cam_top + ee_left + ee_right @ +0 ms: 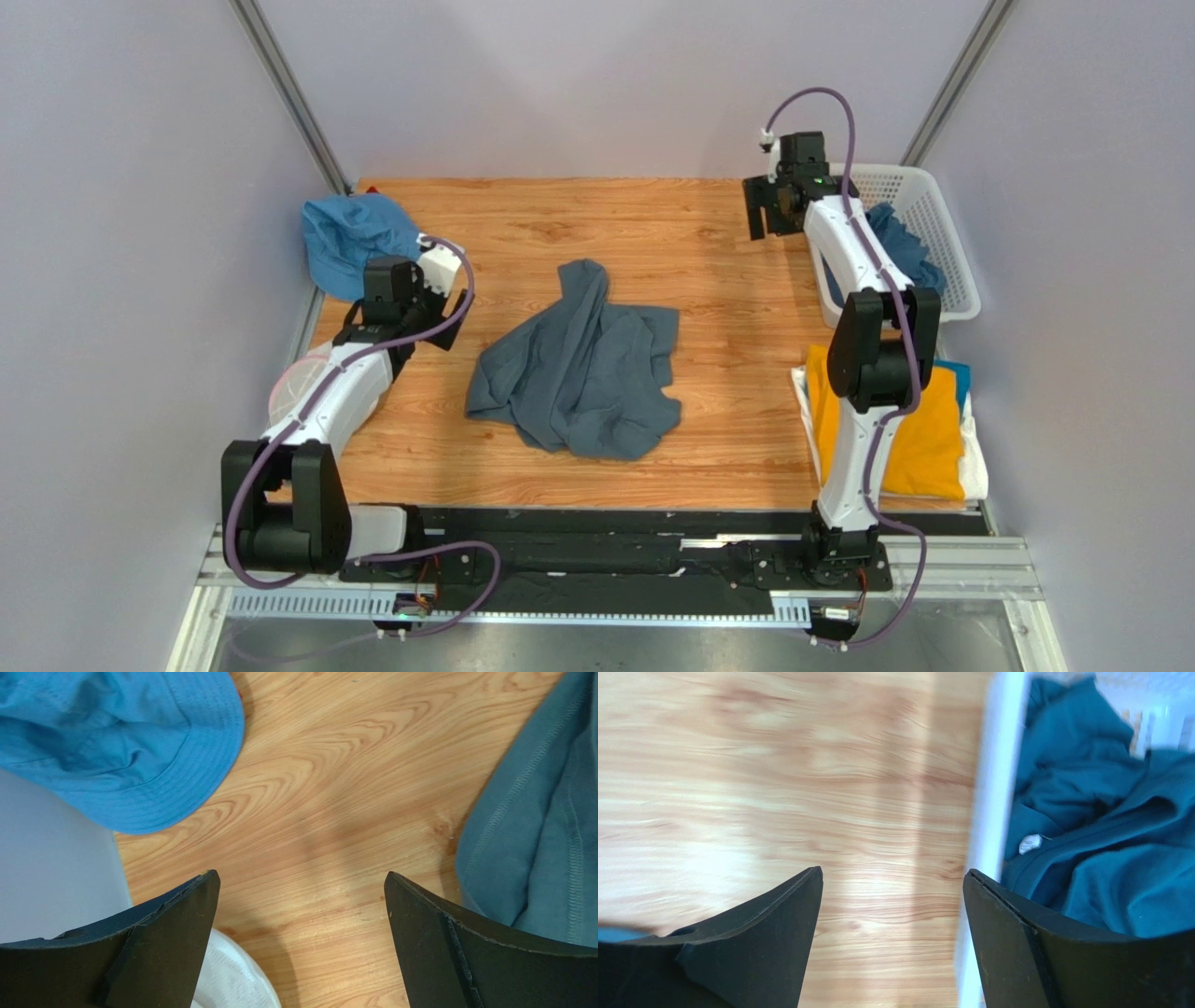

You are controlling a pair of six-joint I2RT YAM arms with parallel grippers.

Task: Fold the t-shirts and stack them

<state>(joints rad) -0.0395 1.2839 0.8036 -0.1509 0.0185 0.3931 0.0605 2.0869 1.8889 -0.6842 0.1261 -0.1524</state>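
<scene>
Right tool (pixel 892 875) agape, white basket (pixel 992 777) holding teal shirts (pixel 1088 819)

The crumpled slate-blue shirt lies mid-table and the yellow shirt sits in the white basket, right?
No: the yellow shirt lies outside the white basket, nearer the right arm's base, as the top external view shows. The slate-blue shirt is mid-table.

A slate-blue t-shirt (pixel 578 367) lies crumpled centrally; a mustard-yellow t-shirt (pixel 929 448) lies folded flat to its right.
</scene>
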